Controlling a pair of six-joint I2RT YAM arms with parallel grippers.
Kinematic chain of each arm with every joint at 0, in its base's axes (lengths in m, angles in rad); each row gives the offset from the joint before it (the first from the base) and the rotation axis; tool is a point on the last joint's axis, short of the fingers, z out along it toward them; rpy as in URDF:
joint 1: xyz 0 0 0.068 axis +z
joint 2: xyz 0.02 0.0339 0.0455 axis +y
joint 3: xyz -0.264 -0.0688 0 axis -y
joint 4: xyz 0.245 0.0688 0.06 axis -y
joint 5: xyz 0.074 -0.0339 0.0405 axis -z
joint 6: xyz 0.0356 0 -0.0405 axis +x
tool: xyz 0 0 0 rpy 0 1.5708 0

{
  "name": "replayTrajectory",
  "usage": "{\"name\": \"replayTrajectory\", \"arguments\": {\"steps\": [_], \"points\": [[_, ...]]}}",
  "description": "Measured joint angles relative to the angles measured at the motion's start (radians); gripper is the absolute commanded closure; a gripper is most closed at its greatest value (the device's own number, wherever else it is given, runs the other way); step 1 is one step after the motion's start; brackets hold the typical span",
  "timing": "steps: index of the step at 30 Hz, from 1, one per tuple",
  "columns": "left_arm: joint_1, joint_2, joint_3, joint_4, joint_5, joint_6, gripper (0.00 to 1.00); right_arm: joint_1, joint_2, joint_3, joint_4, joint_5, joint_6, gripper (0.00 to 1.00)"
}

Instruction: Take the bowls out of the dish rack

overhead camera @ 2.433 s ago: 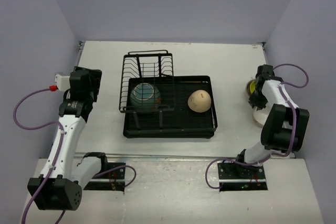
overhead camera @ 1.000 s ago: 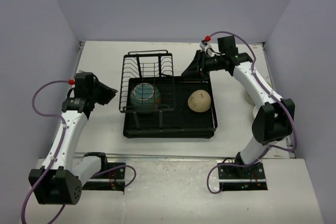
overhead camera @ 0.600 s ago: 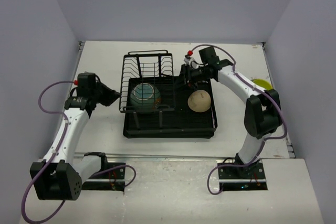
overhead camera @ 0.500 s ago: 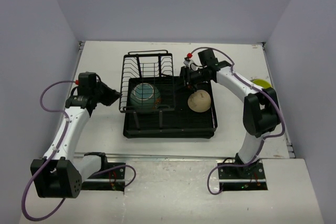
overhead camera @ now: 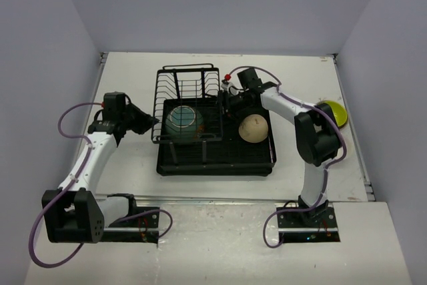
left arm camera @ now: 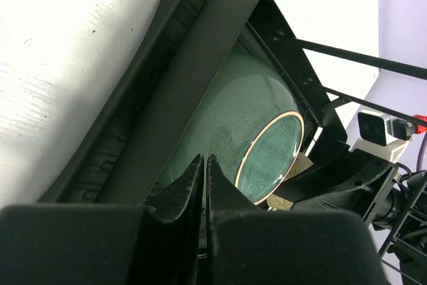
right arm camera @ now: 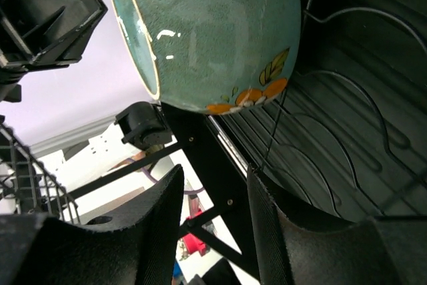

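Observation:
The black dish rack (overhead camera: 215, 167) sits mid-table. A teal bowl (overhead camera: 183, 119) with an orange flower lies upside down under its wire holder, and a beige bowl (overhead camera: 253, 128) lies upside down on the tray. My left gripper (overhead camera: 154, 122) is shut on nothing just outside the rack's left wall; in the left wrist view its tips (left arm camera: 204, 162) point at the teal bowl (left arm camera: 257, 121) past the rack's rim (left arm camera: 167, 98). My right gripper (overhead camera: 225, 103) hangs open over the tray; in the right wrist view it (right arm camera: 215, 188) is just below the teal bowl (right arm camera: 220, 31), touching nothing.
A yellow-green bowl (overhead camera: 335, 111) rests on the table at the right edge, partly behind my right arm. The wire holder (overhead camera: 190, 85) stands upright between the two grippers. The ribbed tray floor (right arm camera: 347, 145) lies beside my right fingers.
My right arm has swung from the right side of the table over to the rack beside the teal bowl. My left gripper has shut and moved closer to the rack's left wall.

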Motion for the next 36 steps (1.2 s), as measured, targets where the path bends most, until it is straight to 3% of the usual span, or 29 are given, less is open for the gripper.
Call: {"name": "replayTrajectory", "arguments": {"steps": [15,36], "points": [[0.0,0.098,0.0,0.074,0.048,0.0,1.0,0.023,0.071,0.052,0.076,0.052,0.026,0.34],[0.0,0.15,0.013,0.125,0.093,0.007,1.0,0.057,0.087,0.0,0.267,0.124,0.102,0.31]]}}
